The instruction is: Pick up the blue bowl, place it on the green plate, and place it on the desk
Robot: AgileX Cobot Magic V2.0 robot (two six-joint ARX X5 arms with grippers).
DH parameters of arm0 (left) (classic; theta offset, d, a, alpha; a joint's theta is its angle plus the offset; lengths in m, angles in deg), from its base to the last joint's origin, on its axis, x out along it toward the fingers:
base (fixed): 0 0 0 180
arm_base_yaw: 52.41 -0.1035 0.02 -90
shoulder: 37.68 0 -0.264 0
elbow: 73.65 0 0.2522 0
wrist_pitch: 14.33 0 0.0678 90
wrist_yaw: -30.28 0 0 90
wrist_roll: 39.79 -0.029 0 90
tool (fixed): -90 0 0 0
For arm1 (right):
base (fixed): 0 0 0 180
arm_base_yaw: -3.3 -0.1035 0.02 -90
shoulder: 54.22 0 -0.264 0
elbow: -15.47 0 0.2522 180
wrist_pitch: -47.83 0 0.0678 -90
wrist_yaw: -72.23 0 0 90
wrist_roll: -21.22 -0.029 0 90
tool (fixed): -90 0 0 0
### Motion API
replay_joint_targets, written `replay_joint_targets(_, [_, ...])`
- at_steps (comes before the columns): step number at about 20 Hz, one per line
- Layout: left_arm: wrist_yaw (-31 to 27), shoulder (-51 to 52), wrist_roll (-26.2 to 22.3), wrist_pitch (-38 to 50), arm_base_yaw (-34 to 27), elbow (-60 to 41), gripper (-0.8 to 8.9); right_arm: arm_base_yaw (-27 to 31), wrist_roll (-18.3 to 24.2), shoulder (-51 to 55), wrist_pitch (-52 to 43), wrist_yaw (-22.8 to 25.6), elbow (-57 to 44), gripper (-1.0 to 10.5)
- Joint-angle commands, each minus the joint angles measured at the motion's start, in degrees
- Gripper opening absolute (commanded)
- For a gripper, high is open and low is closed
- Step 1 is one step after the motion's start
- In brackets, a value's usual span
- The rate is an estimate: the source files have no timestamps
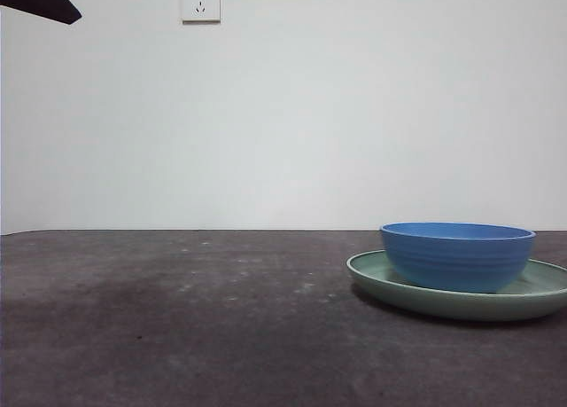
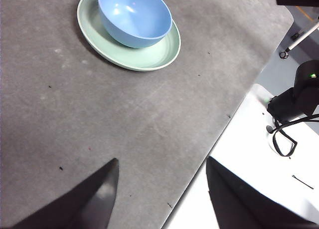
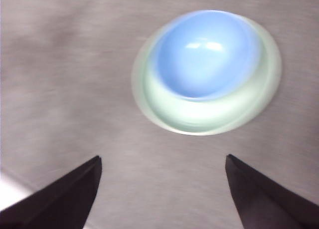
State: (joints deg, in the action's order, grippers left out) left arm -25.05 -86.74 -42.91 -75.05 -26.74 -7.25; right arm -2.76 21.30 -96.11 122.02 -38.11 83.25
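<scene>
The blue bowl point(image 1: 457, 254) sits upright inside the green plate point(image 1: 390, 285) on the desk point(image 1: 177, 336), at the right of the front view. It also shows in the left wrist view, bowl point(image 2: 133, 15) on plate point(image 2: 159, 54), and in the blurred right wrist view, bowl point(image 3: 204, 54) on plate point(image 3: 199, 116). My left gripper point(image 2: 162, 166) is open and empty, high above the desk's edge, well away from the dishes. My right gripper point(image 3: 162, 164) is open and empty, above the desk a short way from the plate.
A black arm tip point(image 1: 40, 1) shows at the top left corner of the front view. A white wall socket point(image 1: 200, 1) is on the back wall. A white stand with black cables point(image 2: 284, 139) lies beyond the desk's edge.
</scene>
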Motion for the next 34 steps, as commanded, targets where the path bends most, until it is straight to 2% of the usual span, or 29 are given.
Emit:
replay_joint_targets(1, [0.35, -0.26, -0.52, 0.28, 0.28, 0.74, 2.8, -0.09, -3.65, -1.03, -1.55, 6.84, 1.14, 4.0])
replay_joint_targets(4, [0.35, -0.26, -0.55, 0.28, 0.28, 0.74, 2.8, 0.79, -4.59, -2.84, -3.41, 8.74, 1.01, 4.0])
replay_joint_targets(8, [0.35, -0.26, -0.55, 0.26, 0.28, 0.74, 2.8, 3.13, -5.25, -6.54, -8.17, 7.96, -0.31, 4.0])
replay_joint_targets(13, [0.35, -0.24, -0.55, 0.24, 0.28, 0.74, 2.8, 6.91, -5.53, -14.03, -15.02, 3.74, -2.89, 4.0])
replay_joint_targets(19, [0.35, -0.24, -0.55, 0.24, 0.28, 0.74, 2.8, 9.64, -5.44, -23.98, -21.35, 0.98, -3.19, 3.8])
replay_joint_targets(28, [0.35, -0.24, -0.55, 0.2, 0.28, 0.74, 2.8, 10.01, -5.4, -37.27, -28.02, 0.61, -3.19, 3.4])
replay_joint_targets(30, [0.35, -0.24, -0.55, 0.2, 0.28, 0.74, 2.8, 9.94, -5.22, -40.54, -29.62, 0.61, -3.19, 3.0])
replay_joint_targets(34, [0.35, -0.24, -0.55, 0.2, 0.28, 0.74, 2.8, 9.94, -5.25, -46.21, -32.61, -1.62, -3.19, 2.6])
